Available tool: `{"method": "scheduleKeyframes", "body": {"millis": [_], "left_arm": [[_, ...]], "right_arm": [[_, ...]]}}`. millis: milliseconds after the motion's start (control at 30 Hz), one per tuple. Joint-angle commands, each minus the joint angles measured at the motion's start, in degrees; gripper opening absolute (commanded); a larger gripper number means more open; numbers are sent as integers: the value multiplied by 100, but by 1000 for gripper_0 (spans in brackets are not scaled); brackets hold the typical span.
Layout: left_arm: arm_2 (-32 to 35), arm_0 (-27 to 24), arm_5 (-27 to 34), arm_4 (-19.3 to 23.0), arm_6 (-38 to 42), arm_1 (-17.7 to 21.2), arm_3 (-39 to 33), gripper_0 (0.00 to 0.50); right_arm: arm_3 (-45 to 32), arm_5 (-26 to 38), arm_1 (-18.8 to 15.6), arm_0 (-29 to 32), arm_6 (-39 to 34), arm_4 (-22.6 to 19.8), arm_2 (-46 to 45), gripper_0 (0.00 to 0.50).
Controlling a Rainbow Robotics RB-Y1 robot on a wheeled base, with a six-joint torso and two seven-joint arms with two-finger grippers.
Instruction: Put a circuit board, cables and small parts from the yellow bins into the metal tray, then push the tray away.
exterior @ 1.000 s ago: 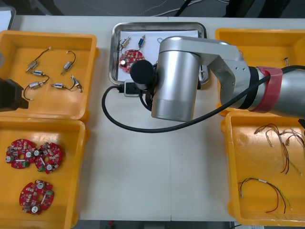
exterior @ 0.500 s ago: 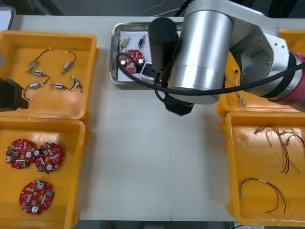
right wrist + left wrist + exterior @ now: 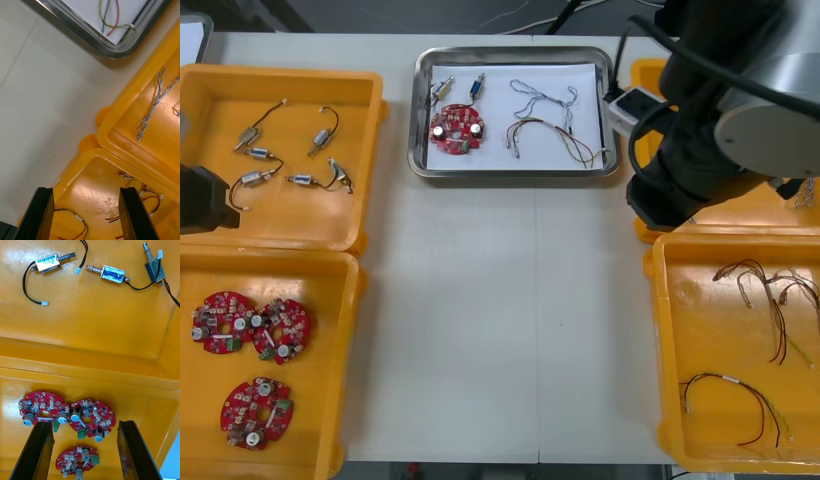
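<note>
Yellow bin (image 3: 645, 72) mostly hidden behind right arm (image 3: 710, 130).

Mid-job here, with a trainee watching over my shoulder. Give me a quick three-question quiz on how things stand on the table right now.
1. True or false: the metal tray holds two circuit boards.
2. The right gripper, fingers open, hangs over: A) the tray; B) the nearer right-side yellow bin; C) a circuit board.
3. Fill in: below the open left gripper lie ___ red boards.
Key: 1 false, it holds one circuit board; 2 B; 3 three.
</note>
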Motion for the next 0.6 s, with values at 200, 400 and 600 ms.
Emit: {"method": "scheduleKeyframes", "body": {"millis": [200, 400, 600], "left_arm": [[178, 93, 39, 39, -522, 267, -118, 500], [178, 93, 39, 39, -522, 267, -118, 500], [178, 93, 39, 39, -522, 267, -118, 500]], "right_arm": [[-601, 41, -824, 1247, -1008, -389, -1586, 500], [-636, 41, -1018, 2082, -1070, -626, -2588, 500], [-636, 41, -1061, 2873, -1000, -661, -3563, 500]]}}
